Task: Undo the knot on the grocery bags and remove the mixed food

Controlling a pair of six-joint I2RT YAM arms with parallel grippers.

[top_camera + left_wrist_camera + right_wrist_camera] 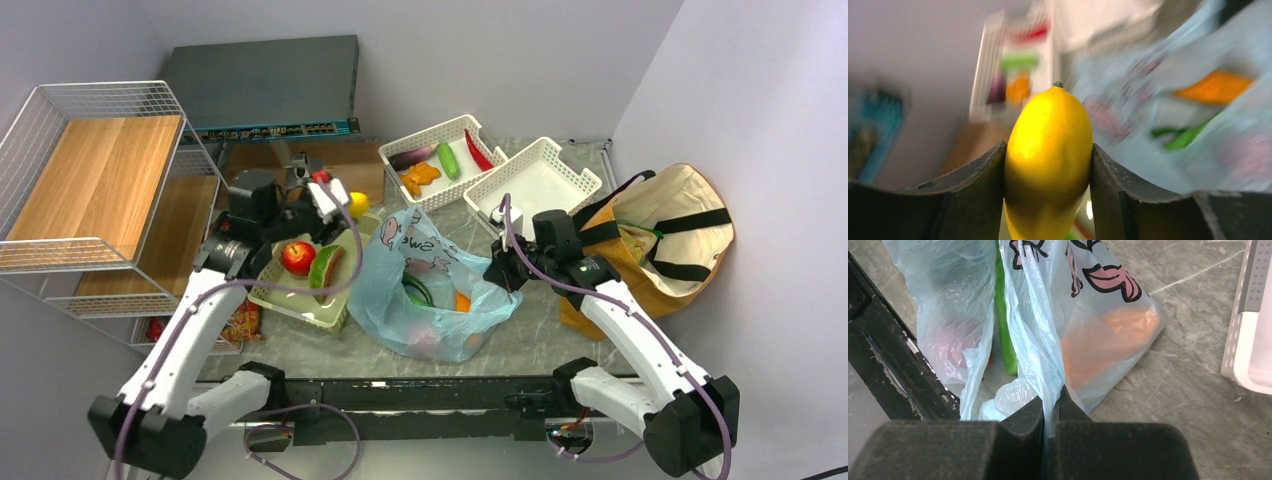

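The light-blue plastic bag (430, 285) lies open at the table's middle. My right gripper (497, 272) is shut on its right edge; in the right wrist view the film runs between the closed fingers (1050, 402). Inside the bag (1088, 315) show an orange carrot (1108, 340), a long green piece (1004, 335) and something reddish (955, 345). My left gripper (340, 205) is shut on the yellow mango (1048, 160), held above the pale green tray (300, 310). The tray holds a red apple (297, 257) and a watermelon slice (327, 268). The brown tote (660, 240) lies open at the right.
Two white baskets stand at the back: one (440, 160) holds an eggplant, a chili and other produce, the other (535, 185) looks empty. A wire shelf (90, 180) fills the left side, with a red snack pack (240, 322) at its foot. A dark box (265, 85) sits behind.
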